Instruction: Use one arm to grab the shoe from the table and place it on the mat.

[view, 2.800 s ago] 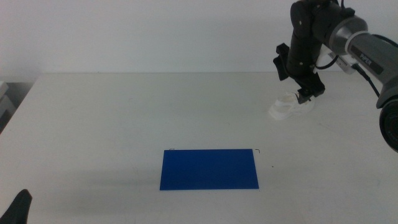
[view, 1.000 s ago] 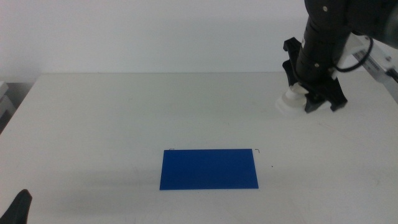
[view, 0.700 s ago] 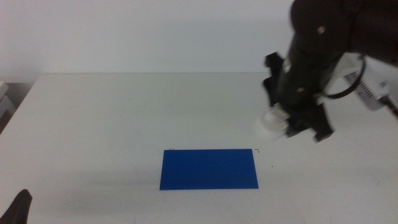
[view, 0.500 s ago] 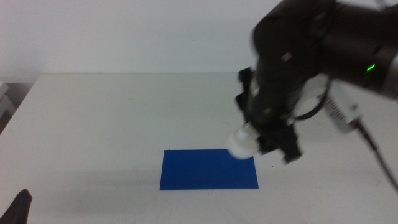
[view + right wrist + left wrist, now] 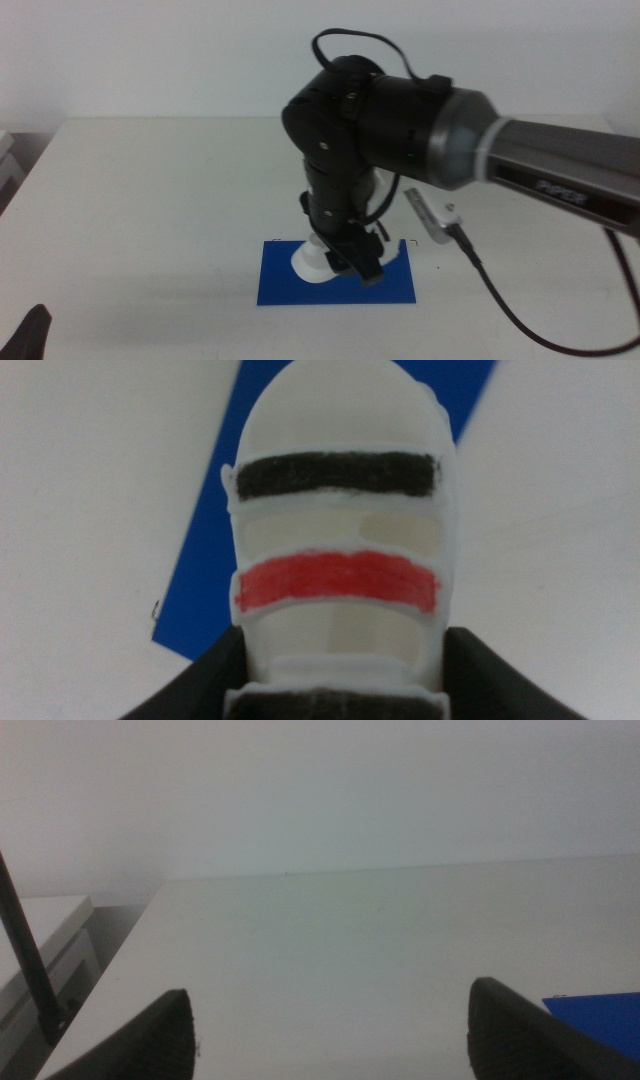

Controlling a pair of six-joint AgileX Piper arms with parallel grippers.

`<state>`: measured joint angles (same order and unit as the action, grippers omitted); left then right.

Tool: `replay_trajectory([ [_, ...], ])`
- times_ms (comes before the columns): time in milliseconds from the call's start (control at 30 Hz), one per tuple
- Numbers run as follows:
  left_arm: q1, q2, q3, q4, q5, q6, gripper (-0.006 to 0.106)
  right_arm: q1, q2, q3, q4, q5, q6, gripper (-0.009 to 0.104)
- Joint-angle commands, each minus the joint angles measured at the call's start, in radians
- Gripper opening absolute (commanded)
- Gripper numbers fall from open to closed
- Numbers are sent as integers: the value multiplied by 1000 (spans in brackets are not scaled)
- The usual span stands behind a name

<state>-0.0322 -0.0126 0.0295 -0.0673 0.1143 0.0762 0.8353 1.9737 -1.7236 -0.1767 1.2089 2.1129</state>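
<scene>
Shoe (image 5: 338,550) clamped in the right gripper's (image 5: 345,262) fingers hangs above the mat (image 5: 285,280); lowering level suits best. Left gripper (image 5: 330,1025) waits, fingers apart.

the arm (image 5: 370,130) hides most of the shoe (image 5: 312,262) and part of the mat (image 5: 285,282).

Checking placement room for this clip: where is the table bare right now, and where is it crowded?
Bare table runs from the mat's left edge to the table's left edge, and across the far strip by the wall. Crowded: the mat's middle, where the right gripper holds the shoe over it, with its cable trailing to the right. The left gripper waits at the near-left corner.
</scene>
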Motion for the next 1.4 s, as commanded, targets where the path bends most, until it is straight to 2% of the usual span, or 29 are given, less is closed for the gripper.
replay_trajectory([
  [0, -5, -13, 7, -10, -82, -5, 94, 1, -32, -64, -19, 79, -39, 3],
  [200, -5, -13, 7, -10, -82, -5, 94, 1, -26, -72, -54, 74, -150, 3],
  [367, -5, -13, 7, -10, -82, -5, 94, 1, -26, -72, -107, 76, -555, 3],
  [767, -5, -13, 7, -10, -82, -5, 94, 1, -26, -72, -108, 74, -1250, 3],
  [900, -5, -13, 7, -10, -82, -5, 94, 1, -26, -72, -124, 51, -1422, 3],
  [1133, -5, -13, 7, -10, -82, -5, 94, 1, -26, -71, -191, 43, -1724, 3],
  [1367, -5, -13, 7, -10, -82, -5, 94, -18, -26, -71, -190, 46, -2113, 3],
])
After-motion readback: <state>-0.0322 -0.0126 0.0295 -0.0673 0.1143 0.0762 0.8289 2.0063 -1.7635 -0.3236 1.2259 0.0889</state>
